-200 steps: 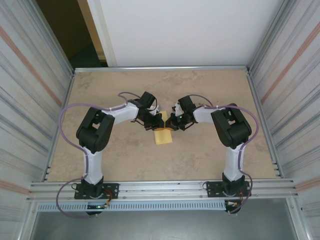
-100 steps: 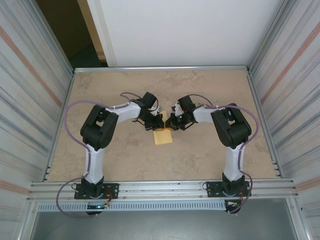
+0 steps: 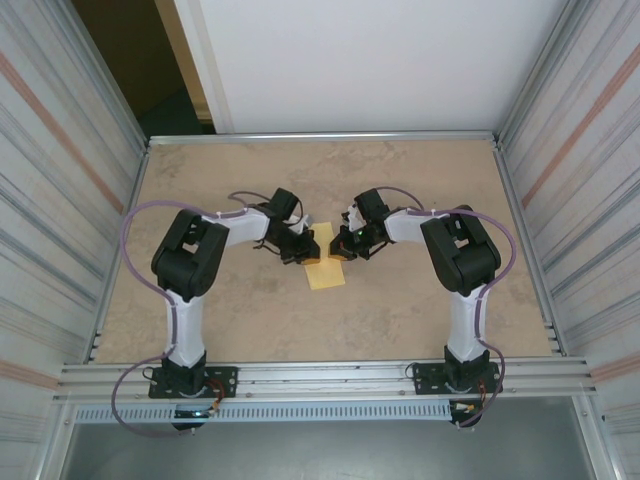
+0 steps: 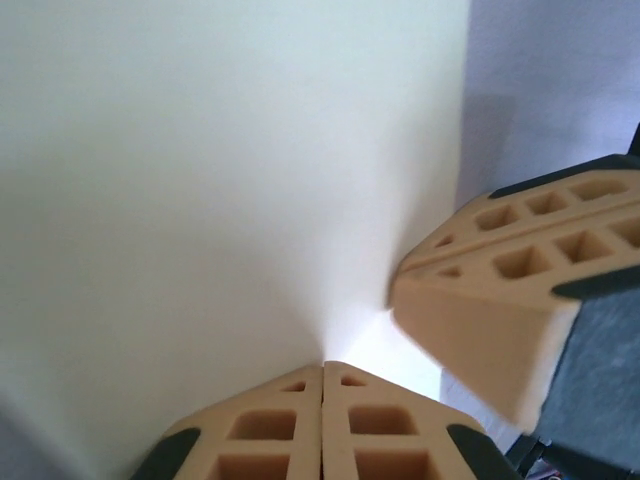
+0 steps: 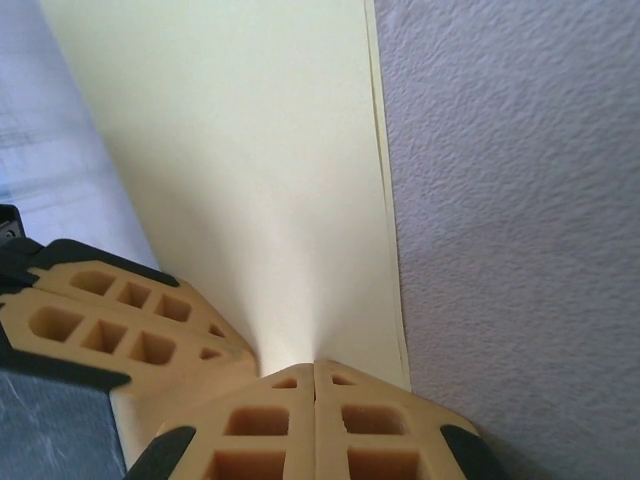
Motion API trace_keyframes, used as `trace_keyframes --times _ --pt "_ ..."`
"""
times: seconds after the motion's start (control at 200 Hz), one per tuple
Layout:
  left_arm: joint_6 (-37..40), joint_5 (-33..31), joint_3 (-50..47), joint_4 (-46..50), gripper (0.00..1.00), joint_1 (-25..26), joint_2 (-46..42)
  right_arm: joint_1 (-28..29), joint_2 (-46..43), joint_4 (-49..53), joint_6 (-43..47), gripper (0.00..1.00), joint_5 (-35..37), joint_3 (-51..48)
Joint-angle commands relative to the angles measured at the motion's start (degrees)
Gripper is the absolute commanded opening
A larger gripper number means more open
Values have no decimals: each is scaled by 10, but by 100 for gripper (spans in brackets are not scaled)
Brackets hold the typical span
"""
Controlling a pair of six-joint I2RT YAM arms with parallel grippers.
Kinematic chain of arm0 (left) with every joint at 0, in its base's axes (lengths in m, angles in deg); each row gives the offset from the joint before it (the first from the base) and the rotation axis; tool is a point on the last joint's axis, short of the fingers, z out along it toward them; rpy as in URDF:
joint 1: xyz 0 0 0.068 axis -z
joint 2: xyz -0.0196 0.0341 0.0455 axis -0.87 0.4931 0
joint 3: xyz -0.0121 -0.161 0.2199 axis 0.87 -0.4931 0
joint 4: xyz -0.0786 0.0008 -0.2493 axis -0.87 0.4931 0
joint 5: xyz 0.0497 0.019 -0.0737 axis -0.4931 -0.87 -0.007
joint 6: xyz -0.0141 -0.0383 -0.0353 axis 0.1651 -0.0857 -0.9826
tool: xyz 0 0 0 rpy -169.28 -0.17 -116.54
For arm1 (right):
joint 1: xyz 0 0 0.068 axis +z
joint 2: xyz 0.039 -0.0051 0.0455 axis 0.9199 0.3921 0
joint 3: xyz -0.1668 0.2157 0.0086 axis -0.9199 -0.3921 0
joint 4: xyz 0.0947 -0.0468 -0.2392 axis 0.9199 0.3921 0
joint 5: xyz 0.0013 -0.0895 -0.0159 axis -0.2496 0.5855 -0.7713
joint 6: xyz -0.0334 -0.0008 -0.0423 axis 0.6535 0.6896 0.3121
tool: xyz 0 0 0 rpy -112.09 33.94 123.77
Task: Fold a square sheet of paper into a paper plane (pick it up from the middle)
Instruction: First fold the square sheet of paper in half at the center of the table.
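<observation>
**A:** What is on the bench [image 3: 420,310]?

**B:** One pale-yellow sheet [image 3: 326,270], near the middle. Two arms reach in from either side and meet at its middle.

**A:** Are they holding it?

**B:** Yes. In the left wrist view the left fingers [image 4: 336,388] are pressed fully together, with the paper running straight out of the seam between them. The right fingers [image 5: 330,385] show the same in their own wrist view, closed tight on the sheet with no gap. Each pair also sees the other just beside it, nearly touching.

**A:** Why so close together?

**B:** My guess is that two pinches side by side at the middle line keep the thin paper taut and stop it from sagging or twisting while a crease is formed. The near end seems to rest on the bench, though I cannot tell for certain.

**A:** Is it folded yet?

**B:** Partly, I judge. The right wrist view shows two edges running side by side along one border, so two layers. There is no pointed dart shape.

**A:** The count?

**B:** One sheet, two arms, two pairs of fingers, both shut on the paper
</observation>
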Motion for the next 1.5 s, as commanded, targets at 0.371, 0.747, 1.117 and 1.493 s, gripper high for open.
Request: trace_keyframes --times 0.371,0.747,1.117,1.493 --pt "30 -25 -77 26 9 -75 -113 -10 77 147 22 5 146 -37" --pt "-50 43 -53 -137 9 -13 -54 -9 81 146 17 5 144 -37" --pt "19 9 -69 -93 10 -76 -25 -9 80 147 26 5 144 -46" --pt "14 -5 -85 -86 9 -112 -95 -14 77 136 25 5 143 -54"
